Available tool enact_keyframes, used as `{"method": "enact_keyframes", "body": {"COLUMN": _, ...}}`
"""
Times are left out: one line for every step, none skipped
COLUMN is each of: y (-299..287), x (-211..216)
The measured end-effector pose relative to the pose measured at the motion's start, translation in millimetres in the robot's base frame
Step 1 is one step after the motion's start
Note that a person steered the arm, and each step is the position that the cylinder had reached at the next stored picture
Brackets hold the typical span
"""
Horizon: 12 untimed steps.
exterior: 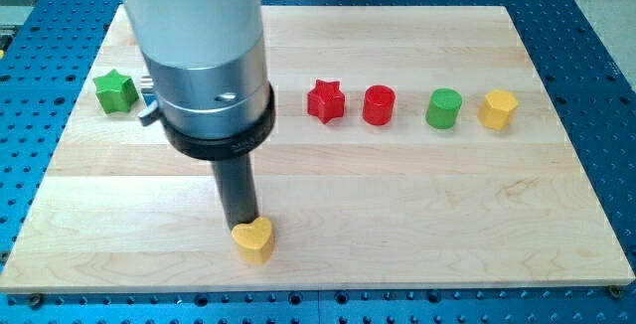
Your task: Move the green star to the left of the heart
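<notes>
My tip [241,221] sits at the yellow heart [254,240], touching its upper-left edge as far as I can tell — the heart lies near the tabletop's [397,205] bottom edge. My tool is a plain rod with no jaws to open or close, and it grips nothing. The green star [115,91] is well apart from the heart, up toward the view's top and far to its left, near the tabletop's left edge. Also above the heart but off to its right runs a row — a red star [325,100], a red cylinder [379,105], a green cylinder [444,108] and a yellow hexagonal block [498,109].
</notes>
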<state>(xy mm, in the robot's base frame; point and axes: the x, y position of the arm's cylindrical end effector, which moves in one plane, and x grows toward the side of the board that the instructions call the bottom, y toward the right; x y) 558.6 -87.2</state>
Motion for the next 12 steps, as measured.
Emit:
{"method": "enact_keyframes", "body": {"y": -109.2, "x": -28.3}}
{"method": "enact_keyframes", "body": {"y": -215.4, "x": -61.8}}
{"method": "enact_keyframes", "body": {"y": -216.4, "x": -77.8}}
{"method": "enact_keyframes", "body": {"y": -217.1, "x": -155.5}}
{"method": "enact_keyframes", "body": {"y": -203.2, "x": -208.9}}
{"method": "enact_keyframes", "body": {"y": -156.4, "x": -190.8}}
{"method": "enact_keyframes", "body": {"y": -129.9, "x": -151.3}}
{"method": "enact_keyframes", "body": {"y": -114.9, "x": -84.2}}
{"method": "enact_keyframes", "body": {"y": -104.2, "x": -80.8}}
{"method": "enact_keyframes", "body": {"y": -150.3, "x": -95.2}}
{"method": "enact_keyframes", "body": {"y": -126.5, "x": -67.1}}
{"method": "enact_keyframes", "body": {"y": -86.2, "x": -60.2}}
